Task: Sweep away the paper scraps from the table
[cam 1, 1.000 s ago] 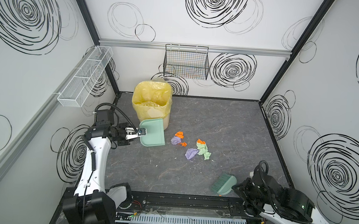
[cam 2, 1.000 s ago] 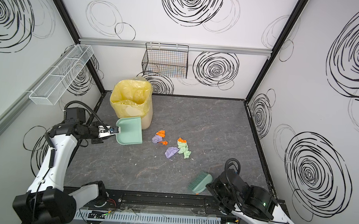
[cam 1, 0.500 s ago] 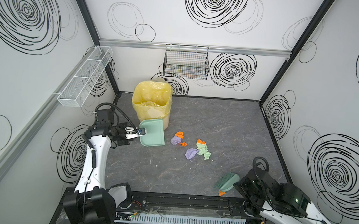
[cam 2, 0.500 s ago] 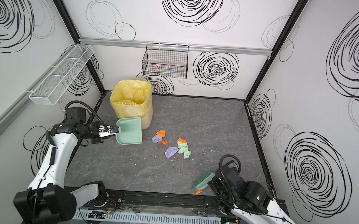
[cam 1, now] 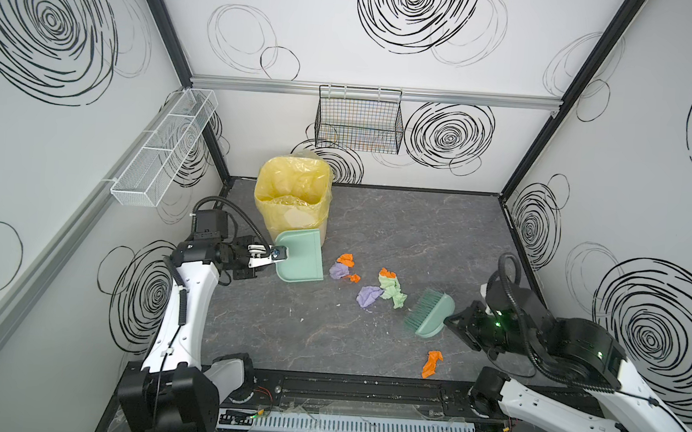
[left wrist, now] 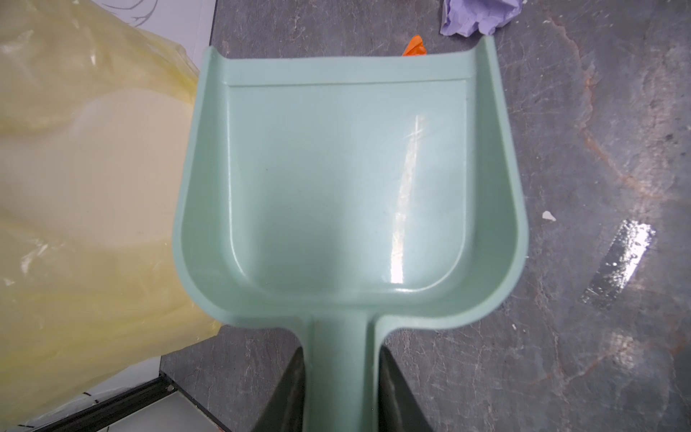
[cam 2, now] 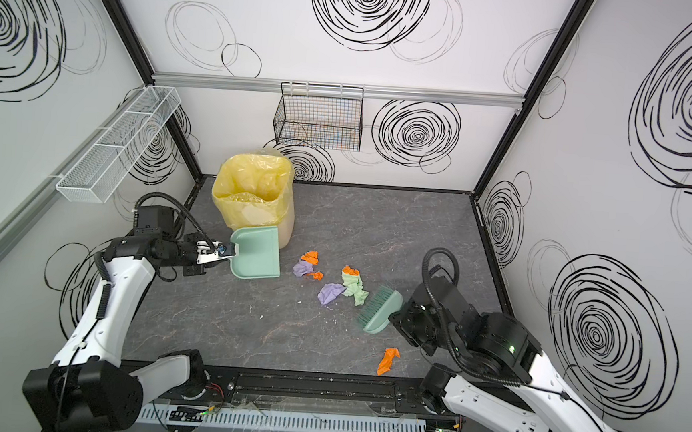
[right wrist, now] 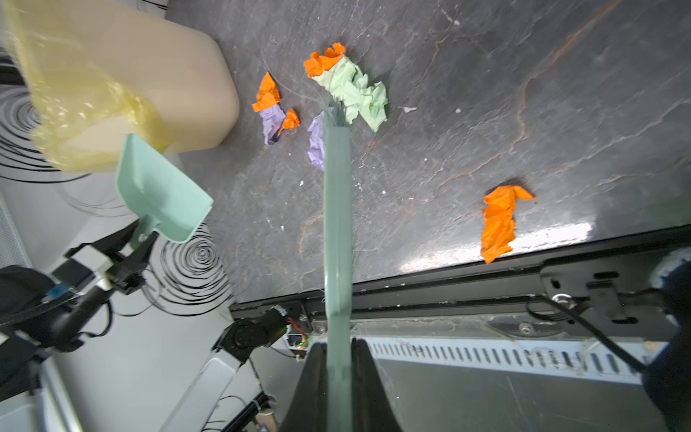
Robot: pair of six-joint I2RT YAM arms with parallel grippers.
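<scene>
On the veined table (cam 1: 418,230) between swirl-marked walls (cam 1: 390,41), paper scraps (cam 1: 389,289); left gripper (cam 1: 277,254) tight on dustpan (cam 1: 302,255), right gripper (cam 1: 449,318) tight on brush (cam 1: 433,315).

The right gripper (cam 1: 449,317) has carried the brush (cam 1: 429,314) away from the counter's (cam 1: 327,341) front edge and further in toward the middle. Its bristles now sit just beside the green scrap (cam 1: 393,292). An orange scrap (cam 1: 432,364) lies uncovered where the brush was.

Bright, even light falls from overhead. Glare streaks the table (left wrist: 617,262) and dustpan (left wrist: 347,179); the brush (cam 1: 431,314) bristles smear with blur.
</scene>
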